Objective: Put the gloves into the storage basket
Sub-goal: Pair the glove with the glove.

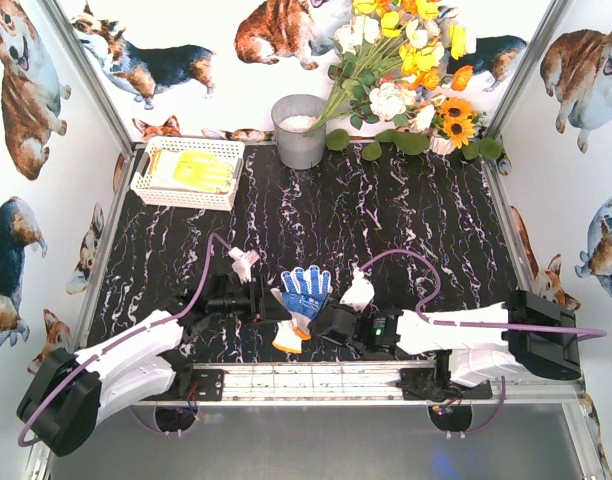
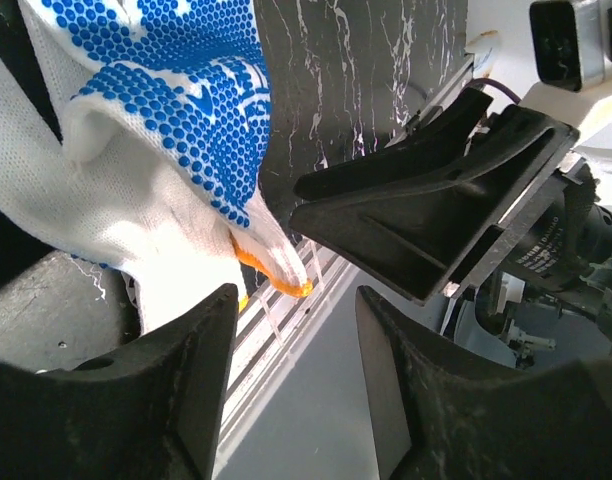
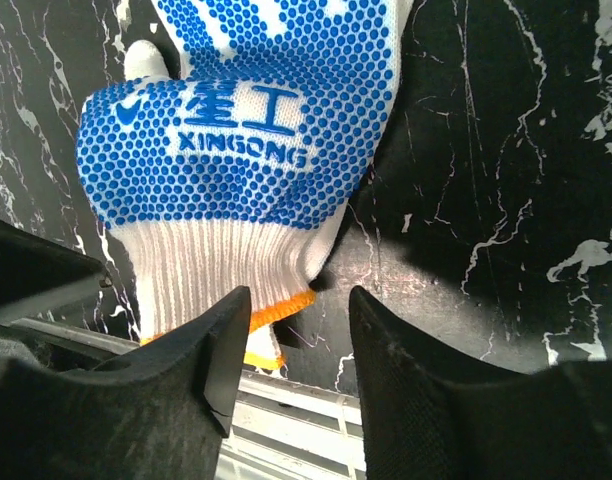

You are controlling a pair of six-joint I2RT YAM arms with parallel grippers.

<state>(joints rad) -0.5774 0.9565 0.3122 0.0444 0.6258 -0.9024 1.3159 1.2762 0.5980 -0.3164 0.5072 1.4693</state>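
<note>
A white knit glove with a blue dotted palm (image 1: 305,291) lies on the black marble table near the front middle, orange cuff towards the arms. It fills the right wrist view (image 3: 236,130) and shows in the left wrist view (image 2: 166,120). A second yellow-trimmed cuff (image 3: 254,356) peeks from under it. My left gripper (image 1: 273,305) is open and empty at the glove's left side (image 2: 296,380). My right gripper (image 1: 323,322) is open just past the cuff's right corner (image 3: 298,370). The white lattice storage basket (image 1: 186,197) at the back left holds yellow-palmed gloves (image 1: 201,170).
A grey metal bucket (image 1: 299,130) stands at the back middle beside a bunch of artificial flowers (image 1: 406,70). The aluminium rail (image 1: 316,380) runs along the table's near edge just in front of the glove's cuff. The right gripper's black finger (image 2: 436,220) is close in front of my left gripper.
</note>
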